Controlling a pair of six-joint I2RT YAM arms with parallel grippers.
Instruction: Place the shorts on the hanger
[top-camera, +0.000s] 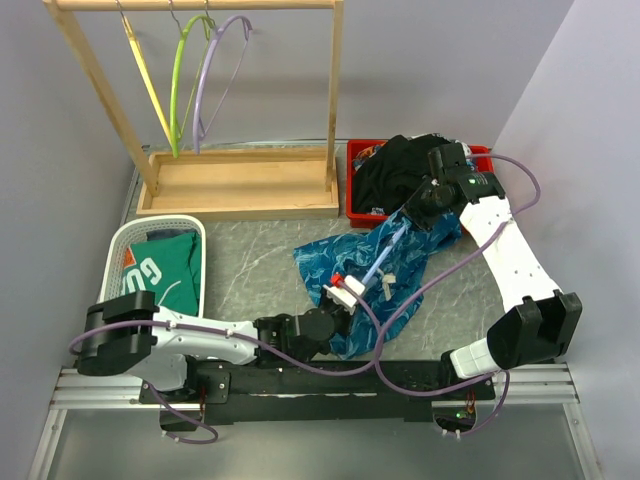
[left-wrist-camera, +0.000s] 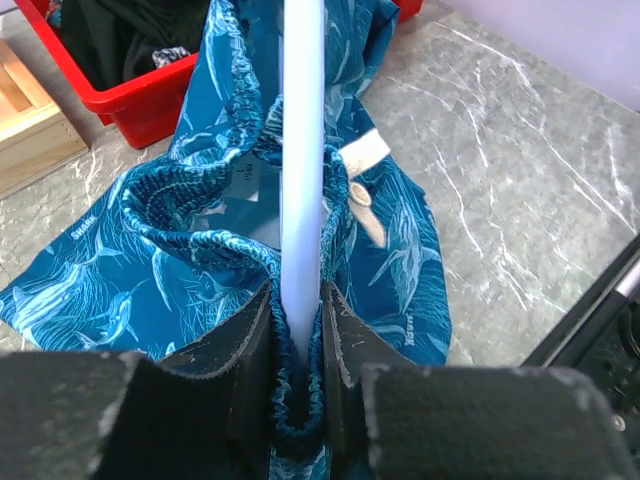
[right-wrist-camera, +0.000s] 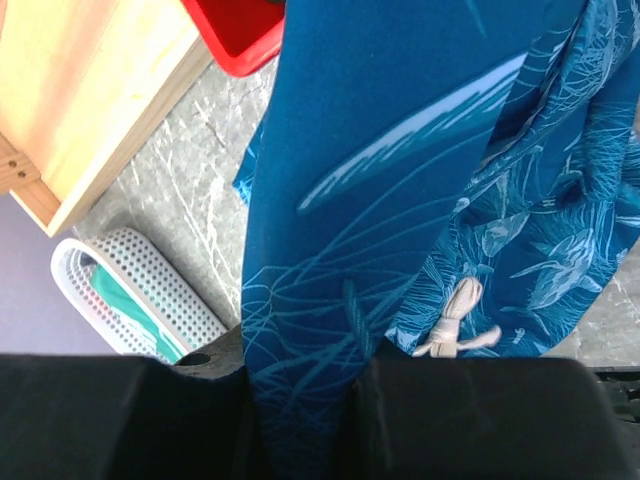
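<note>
**While both claws grip, the bar lies through the waistband**

Since the next move likely means drawing cloth along the bar, what matters is how that bar lies from each claw. Nearest the bases, the left claw (left-wrist-camera: 298, 330) is clenched on the light-blue hanger (left-wrist-camera: 302, 150), with a fold of elastic waistband pinched alongside it. From those fingers the hanger's long axis runs straight away from the claw. In the overhead view that is a diagonal from near-centre up toward the far right.

The shorts (top-camera: 325, 258) lie crumpled on the marbled table (top-camera: 250, 260) around this bar. Their gathered waist opening wraps it, and the white drawstring (left-wrist-camera: 362, 152) sits just beside it.

Farther along the same diagonal, the right claw (top-camera: 418, 212) is closed on a hanging sheet of the shorts' fabric, held up off the table. This makes the right arm the nearer one to the hanger's far end. Whether that end and the hook already sit inside the cloth cannot quite be told: a pale streak under the fabric in the right wrist view may be the bar.

Beyond stand the red bin (top-camera: 352, 185) with a black garment (top-camera: 400, 165), and the wooden rack (top-camera: 240, 185).
</note>
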